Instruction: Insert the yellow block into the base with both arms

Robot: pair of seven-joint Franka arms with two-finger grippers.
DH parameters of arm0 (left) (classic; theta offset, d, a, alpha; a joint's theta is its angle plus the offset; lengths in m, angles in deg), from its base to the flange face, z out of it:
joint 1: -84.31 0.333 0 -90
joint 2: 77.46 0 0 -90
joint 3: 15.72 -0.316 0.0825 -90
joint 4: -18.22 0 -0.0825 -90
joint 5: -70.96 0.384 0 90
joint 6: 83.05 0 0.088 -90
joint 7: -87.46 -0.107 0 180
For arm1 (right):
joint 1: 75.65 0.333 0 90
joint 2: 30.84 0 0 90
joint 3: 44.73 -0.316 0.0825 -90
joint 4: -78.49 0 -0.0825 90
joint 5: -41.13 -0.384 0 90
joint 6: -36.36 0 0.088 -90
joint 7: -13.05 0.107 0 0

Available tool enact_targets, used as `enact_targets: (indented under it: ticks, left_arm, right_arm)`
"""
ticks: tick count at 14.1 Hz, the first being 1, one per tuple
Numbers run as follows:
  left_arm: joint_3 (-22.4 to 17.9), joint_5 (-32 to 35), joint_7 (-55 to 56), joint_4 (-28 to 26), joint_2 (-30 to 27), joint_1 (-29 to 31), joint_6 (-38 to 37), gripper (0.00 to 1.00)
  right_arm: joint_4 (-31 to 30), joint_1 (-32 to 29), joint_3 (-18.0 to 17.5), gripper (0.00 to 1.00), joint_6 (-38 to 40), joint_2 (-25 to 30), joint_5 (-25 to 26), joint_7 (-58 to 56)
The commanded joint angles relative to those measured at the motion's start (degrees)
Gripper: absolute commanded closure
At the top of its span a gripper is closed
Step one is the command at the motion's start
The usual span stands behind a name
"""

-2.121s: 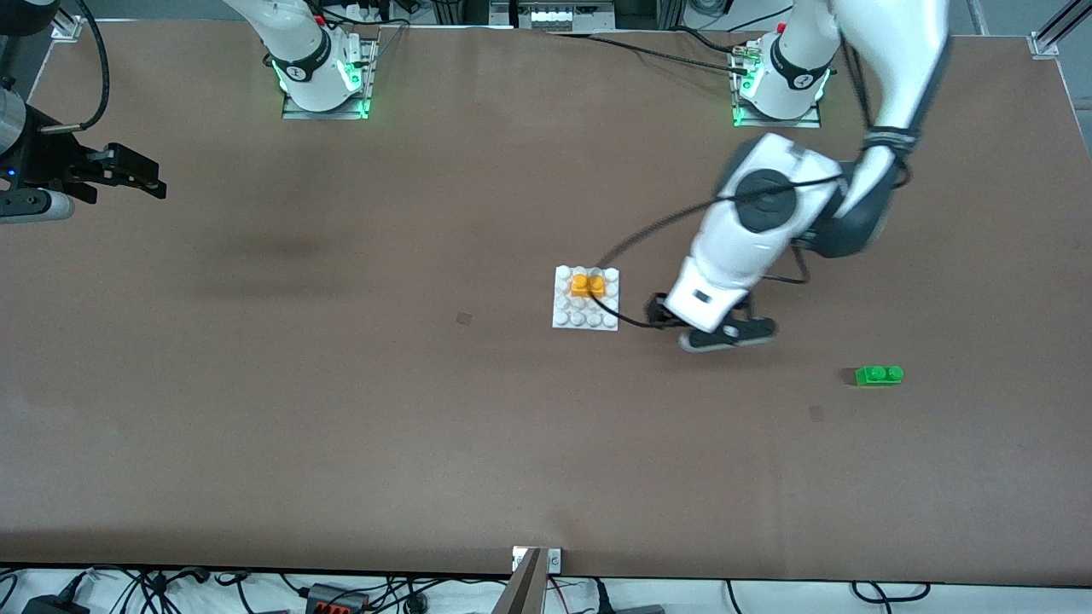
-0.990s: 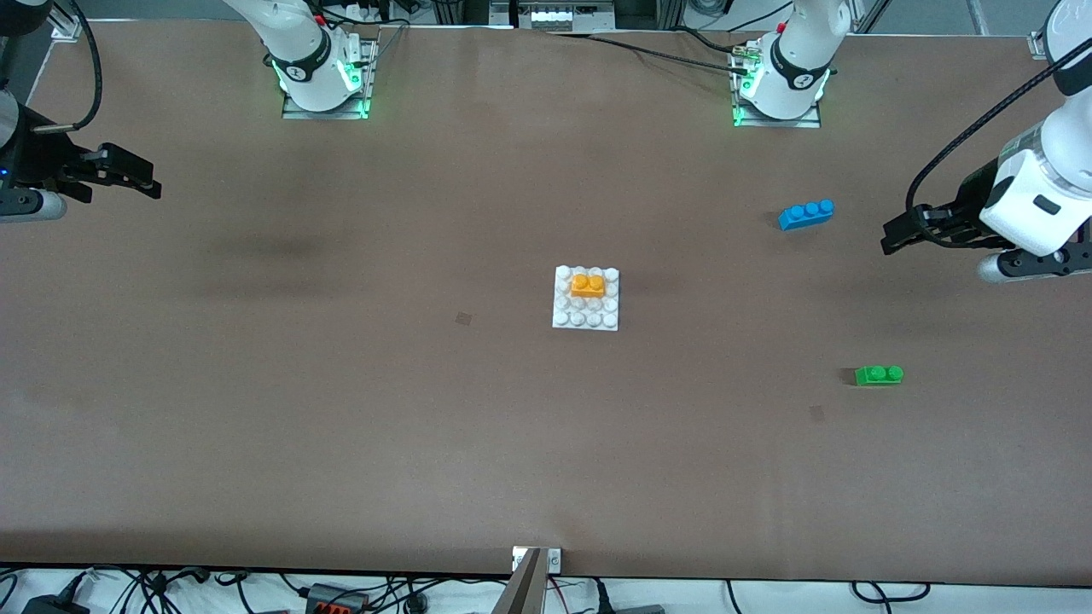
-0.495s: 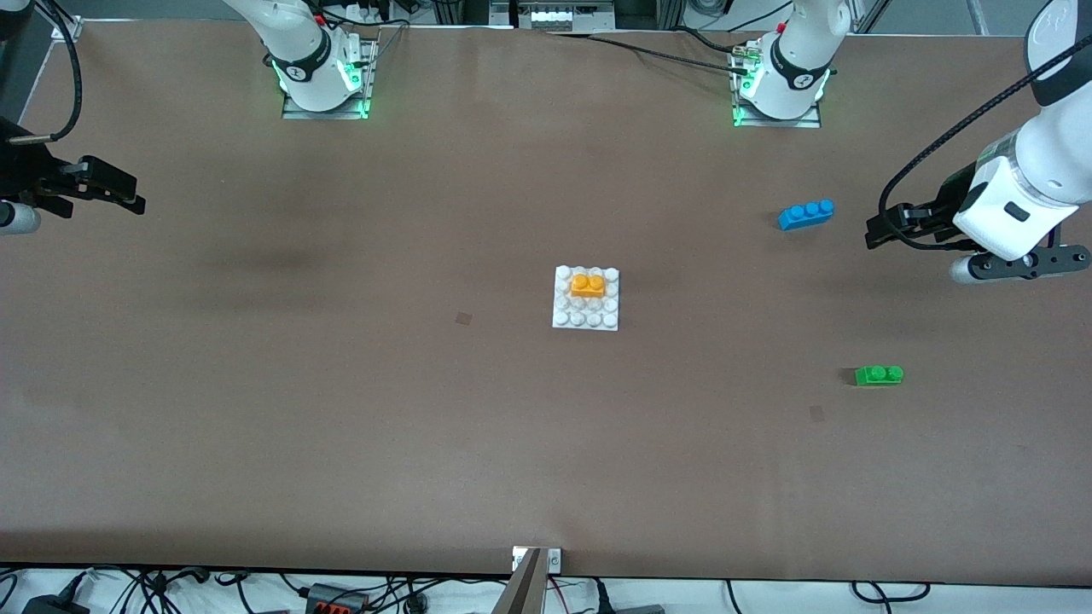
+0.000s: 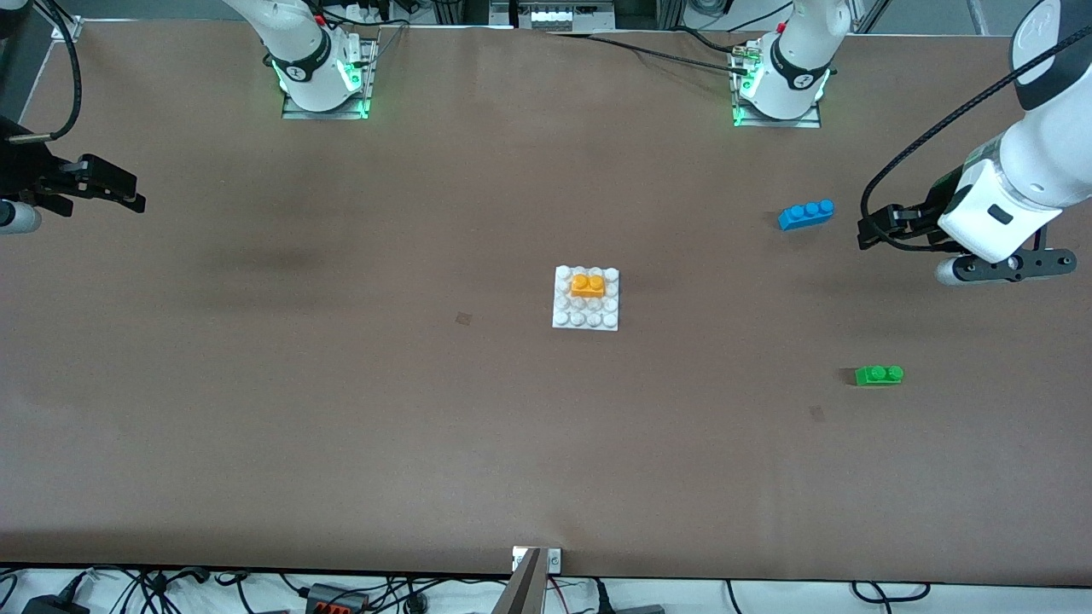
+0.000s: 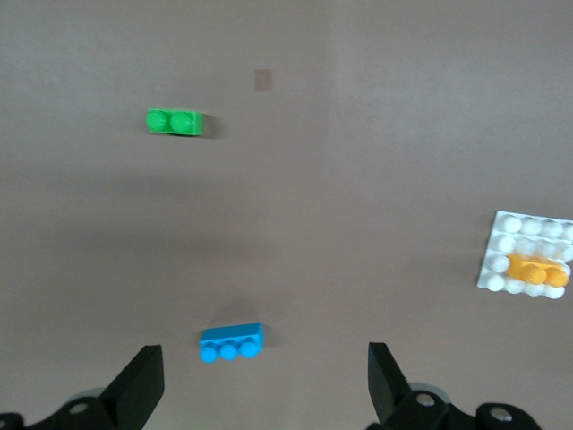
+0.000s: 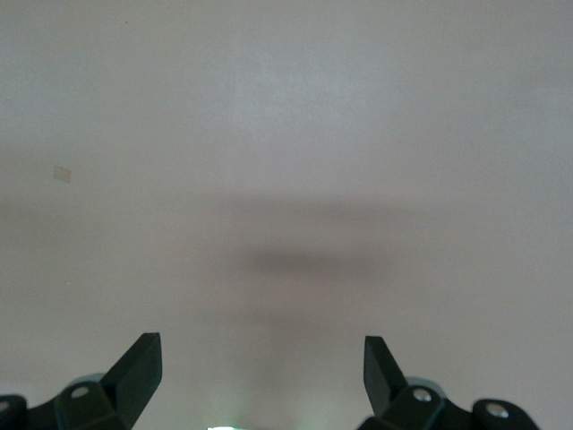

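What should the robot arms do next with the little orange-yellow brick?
Probably nothing more than rest. The small orange-yellow plastic brick already sits on the flat white studded plate, and the left pincer and right pincer hang open and empty over the table's ends.

Flat square white studded plastic base (image 4: 585,298) sitting mid-counter, small orange-yellow two-stud plastic block (image 4: 588,286) sitting on its studs; brown counter (image 4: 341,409) lying bare all round it, approach staying open from every side. Long blue three-stud plastic brick (image 4: 805,213) and small green two-stud plastic brick (image 4: 879,374) standing as only obstacles, both toward left arm's end, well apart from base. Left gripper (image 4: 870,232) hanging just beside blue brick, fingers spread wide. Right gripper (image 4: 128,194) hanging at right arm's end over bare counter, fingers spread, nothing between them.
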Motion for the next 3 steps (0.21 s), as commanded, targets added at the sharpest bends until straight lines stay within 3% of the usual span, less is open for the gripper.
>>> enact_targets:
  ticks: [1,3]
  left_arm:
    - [-1.6,1.4,-1.1,2.5,0.6,-1.6,-0.9,0.00]
    - [-1.6,1.2,-1.1,2.5,0.5,-1.5,-0.9,0.00]
  right_arm:
    - [1.3,-0.1,0.0,0.00,1.2,-0.4,-0.3,0.5]
    - [1.3,-0.1,0.0,0.00,1.2,-0.4,-0.3,0.5]
